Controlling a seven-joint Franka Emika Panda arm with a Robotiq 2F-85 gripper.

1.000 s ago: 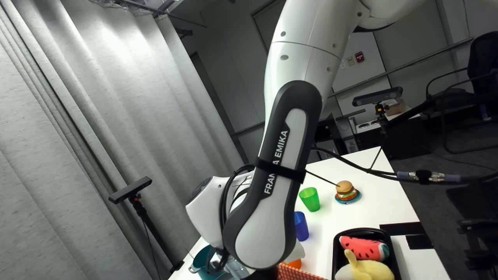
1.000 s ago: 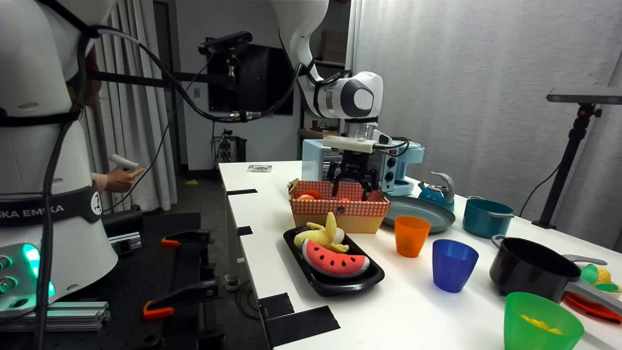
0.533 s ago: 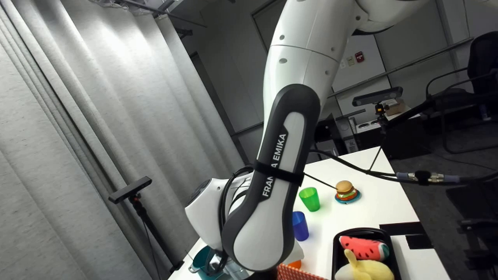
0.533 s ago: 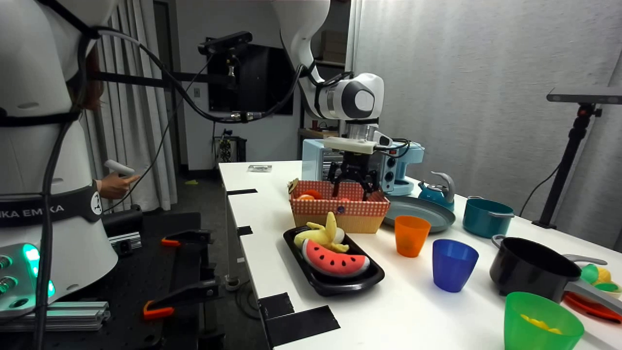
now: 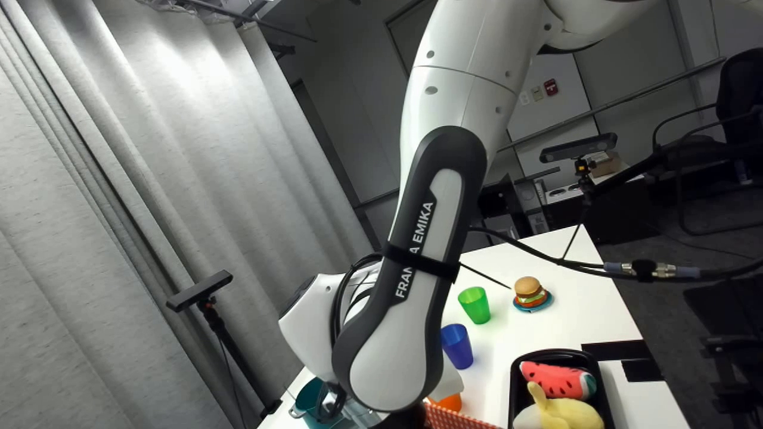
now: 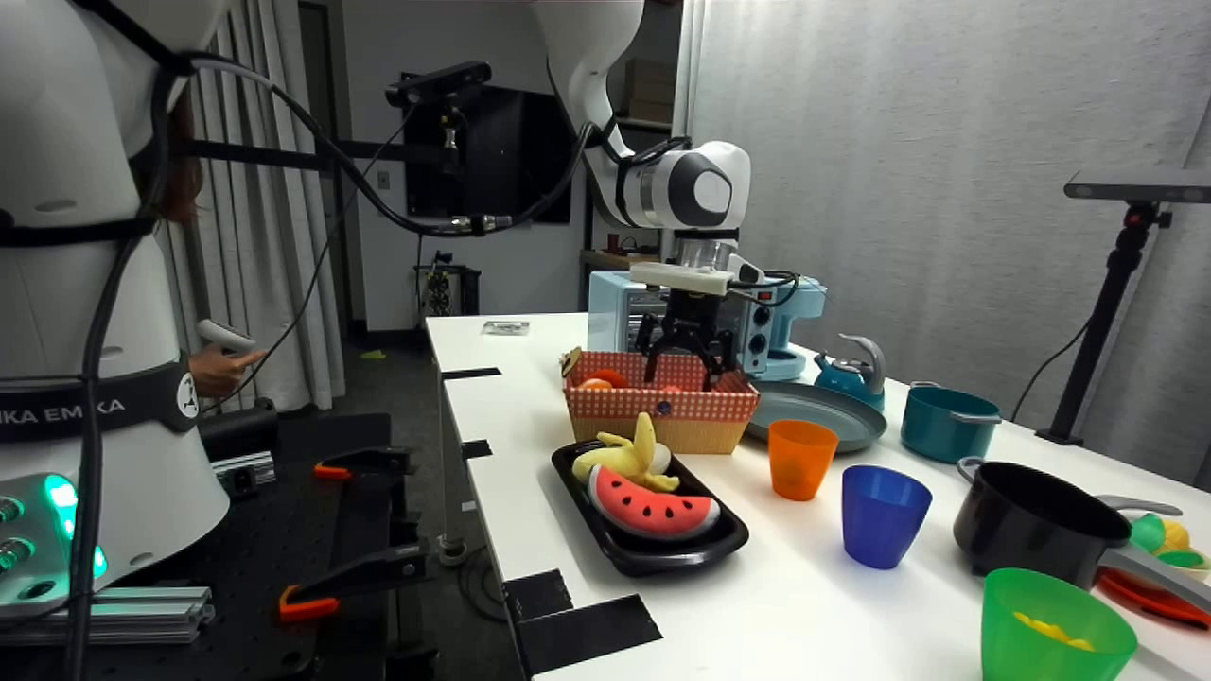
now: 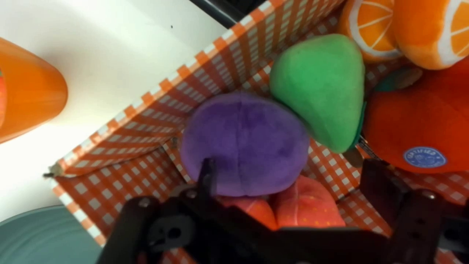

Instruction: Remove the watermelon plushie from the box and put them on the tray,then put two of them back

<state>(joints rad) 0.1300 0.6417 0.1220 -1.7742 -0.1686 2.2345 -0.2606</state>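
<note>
The watermelon plushie, a red slice with black seeds and a pale rind edge, lies on the black tray. It also shows in an exterior view. A yellow banana plushie lies beside it on the tray. The red checkered box stands behind the tray. My gripper is open, its fingertips down at the box opening. In the wrist view the open gripper is over pink-red dotted plushies and a purple plushie. I see no watermelon slice inside the box; the fingers hide part of it.
The box also holds a green plushie, a red plushie and orange plushies. An orange cup, a blue cup, a grey plate and a black pot stand nearby. A blue oven stands behind.
The arm has shifted slightly, uncovering more of the blue cup in an exterior view. The gripper stays open over the box. The plushies on the tray have not moved.
</note>
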